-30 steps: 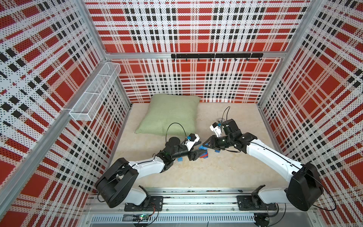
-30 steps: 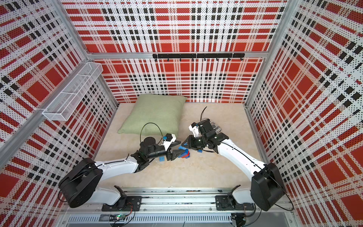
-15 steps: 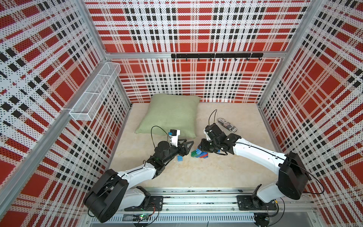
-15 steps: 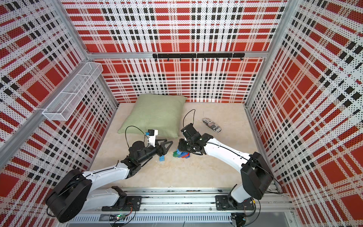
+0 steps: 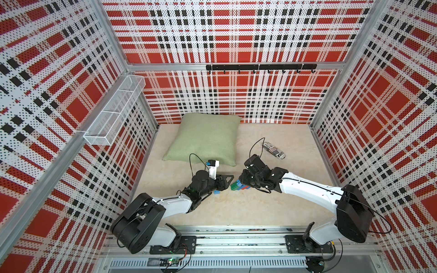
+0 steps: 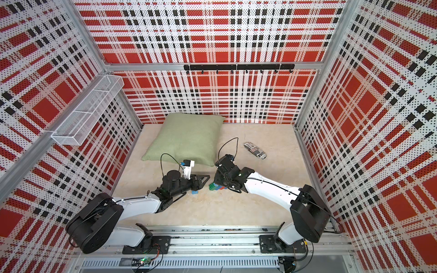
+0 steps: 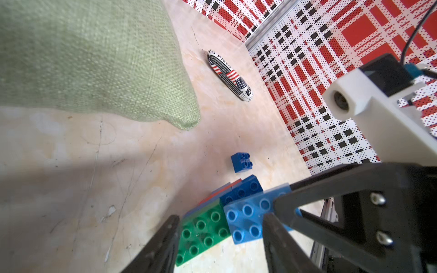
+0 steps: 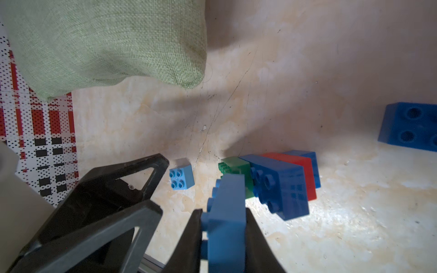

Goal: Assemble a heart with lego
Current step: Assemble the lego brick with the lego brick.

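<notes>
Right gripper (image 8: 223, 211) is pinching a blue brick (image 8: 227, 236) beside the heart (image 8: 279, 186), left gripper (image 7: 220, 217) is open and empty, short of its green brick (image 7: 201, 232), so next is probably lining up studs and pressing.

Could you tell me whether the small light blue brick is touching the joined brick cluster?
Apart. The right wrist view shows bare table between the light blue brick and the cluster.

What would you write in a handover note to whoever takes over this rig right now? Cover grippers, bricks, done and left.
Grippers: right gripper shut on a blue brick beside the green brick; left gripper open, jaws empty, short of the green brick.
Done: partial heart of joined green, blue, red bricks, between the grippers.
Left: add the loose light-blue brick and dark-blue brick.
</notes>
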Robot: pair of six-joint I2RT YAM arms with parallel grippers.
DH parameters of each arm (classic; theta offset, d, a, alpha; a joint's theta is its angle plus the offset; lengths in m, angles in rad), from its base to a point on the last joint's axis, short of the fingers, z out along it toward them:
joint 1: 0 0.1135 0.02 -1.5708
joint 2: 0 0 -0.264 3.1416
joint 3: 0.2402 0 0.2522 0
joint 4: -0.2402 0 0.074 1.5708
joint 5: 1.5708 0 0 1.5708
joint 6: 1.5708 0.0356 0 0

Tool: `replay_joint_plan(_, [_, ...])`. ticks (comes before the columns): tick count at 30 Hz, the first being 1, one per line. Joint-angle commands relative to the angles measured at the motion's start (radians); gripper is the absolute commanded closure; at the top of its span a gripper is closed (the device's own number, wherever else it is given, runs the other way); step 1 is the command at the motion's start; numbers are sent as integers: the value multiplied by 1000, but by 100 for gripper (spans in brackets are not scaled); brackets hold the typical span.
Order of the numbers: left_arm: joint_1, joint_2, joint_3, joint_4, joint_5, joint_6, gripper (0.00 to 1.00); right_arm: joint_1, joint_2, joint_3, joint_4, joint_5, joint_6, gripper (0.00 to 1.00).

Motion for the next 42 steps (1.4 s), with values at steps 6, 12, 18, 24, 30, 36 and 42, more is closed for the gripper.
replay_joint_plan(6, [-22, -24, 28, -76, 25, 31, 43, 9, -47, -24, 4, 74, -5, 77])
replay_joint_plan(12, [-66, -24, 55, -156, -9, 66, 47, 11, -26, -24, 47, 42, -20, 77])
replay_joint_plan(18, [-66, -4, 64, -170, -32, 70, 48, 8, -23, -55, 71, 49, -15, 77])
replay_joint_plan(24, [-70, 55, 100, -168, -10, 65, 49, -1, -21, -72, 71, 45, -16, 77])
replay_joint_plan(30, [-88, 76, 119, -166, -32, 65, 50, -1, -41, -82, 79, 42, -5, 77])
replay_joint_plan(36, [-86, 113, 143, -166, -28, 72, 51, -1, -65, -115, 79, 45, 28, 76])
replay_joint_plan(42, [-92, 132, 163, -166, -27, 72, 51, -1, -64, -109, 66, 46, 34, 73])
